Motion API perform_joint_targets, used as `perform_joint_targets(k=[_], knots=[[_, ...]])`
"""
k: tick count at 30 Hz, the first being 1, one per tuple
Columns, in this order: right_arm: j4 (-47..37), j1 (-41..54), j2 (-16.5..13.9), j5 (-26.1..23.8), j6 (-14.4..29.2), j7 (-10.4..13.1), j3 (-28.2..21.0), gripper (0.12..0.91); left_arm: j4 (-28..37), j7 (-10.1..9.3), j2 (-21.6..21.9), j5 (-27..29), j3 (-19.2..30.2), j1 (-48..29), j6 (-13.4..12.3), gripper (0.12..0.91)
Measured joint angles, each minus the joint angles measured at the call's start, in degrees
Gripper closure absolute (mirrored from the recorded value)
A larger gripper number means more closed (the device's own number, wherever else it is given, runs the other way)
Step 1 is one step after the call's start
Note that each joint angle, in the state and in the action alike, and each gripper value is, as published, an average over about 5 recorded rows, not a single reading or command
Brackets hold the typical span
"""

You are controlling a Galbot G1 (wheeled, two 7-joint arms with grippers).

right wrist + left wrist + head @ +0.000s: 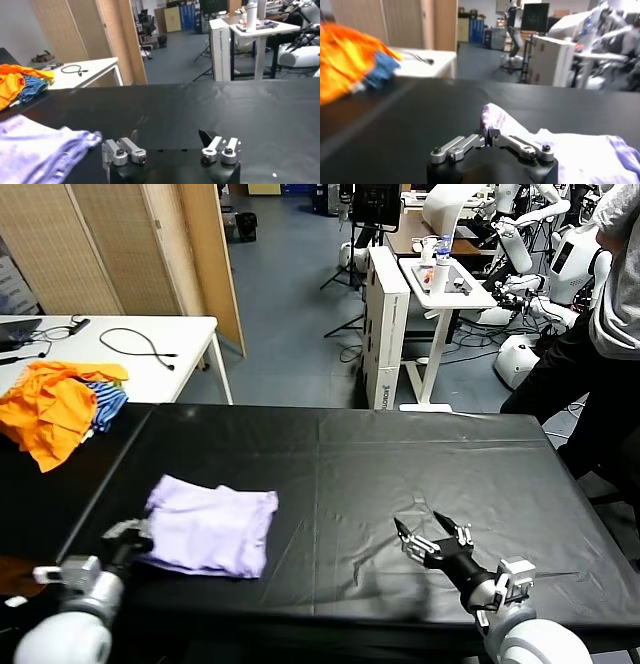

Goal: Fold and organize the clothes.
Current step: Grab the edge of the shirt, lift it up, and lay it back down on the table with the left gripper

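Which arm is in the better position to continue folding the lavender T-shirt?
Left: its end effector is shut on the T-shirt edge. The right end effector is open over bare table.

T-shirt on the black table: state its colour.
The T-shirt is pale lavender, clearest in the head view.

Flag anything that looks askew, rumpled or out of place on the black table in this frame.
The lavender T-shirt is folded unevenly: edges ragged, one corner lifted where the left gripper pinches it, jaws shut. The orange garments lie in a loose heap at the table's far left corner. The right gripper hovers open over bare tabletop.
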Motion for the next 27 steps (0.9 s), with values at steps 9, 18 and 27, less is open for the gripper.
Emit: perform_joint_targets(k=[9, 18, 27], knots=[[-0.3, -0.1, 0.6, -0.3, 0.0, 0.0, -0.7, 0.118, -3.9, -2.89, 5.8, 4.2, -6.3, 1.5, 0.4, 0.855], [-0.2, -0.6, 0.5, -0.5, -0.1, 0.1, -0.4, 0.118, -10.7, -7.39, -3.3, 3.7, 6.6, 0.2, 4.3, 0.855], [-0.7, -0.9, 0.8, -1.1, -0.1, 0.1, -0.6, 0.118, -8.4, -7.97, -17.6, 4.4, 27.1, -2.8, 4.2, 0.855]])
